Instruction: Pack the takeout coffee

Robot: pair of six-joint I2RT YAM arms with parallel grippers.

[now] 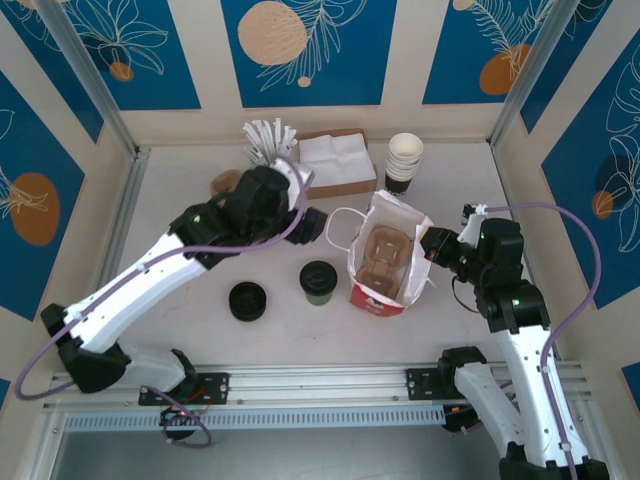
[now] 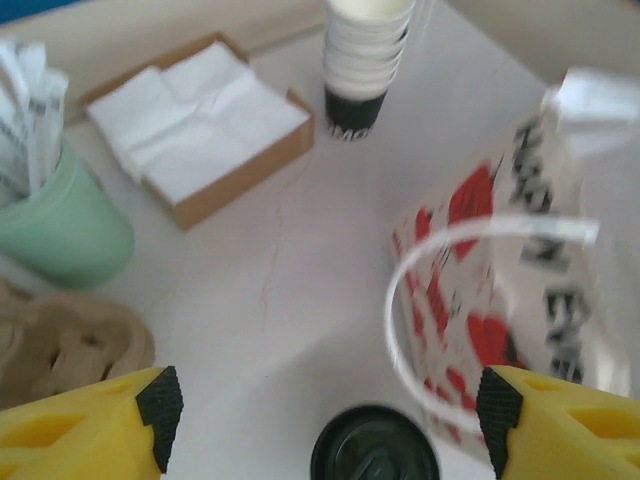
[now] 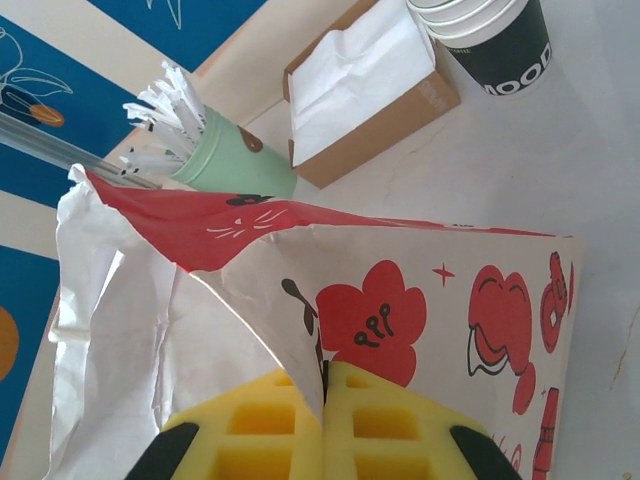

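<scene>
Your coffee (image 1: pixel 318 281) stands on the desk (image 1: pixel 180 180), just left of the bag (image 1: pixel 375 297) and outside it. Your left jaws stand wide apart, the black lid (image 2: pixel 375 448) showing between them. Your right jaws are clamped on the bag's rim.

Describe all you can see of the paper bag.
The paper bag is white with red flower prints and black letters, and has a white loop handle. It stands upright and open beside the takeout coffee, with a brown cardboard cup carrier inside. The right gripper pinches its rim.
</scene>
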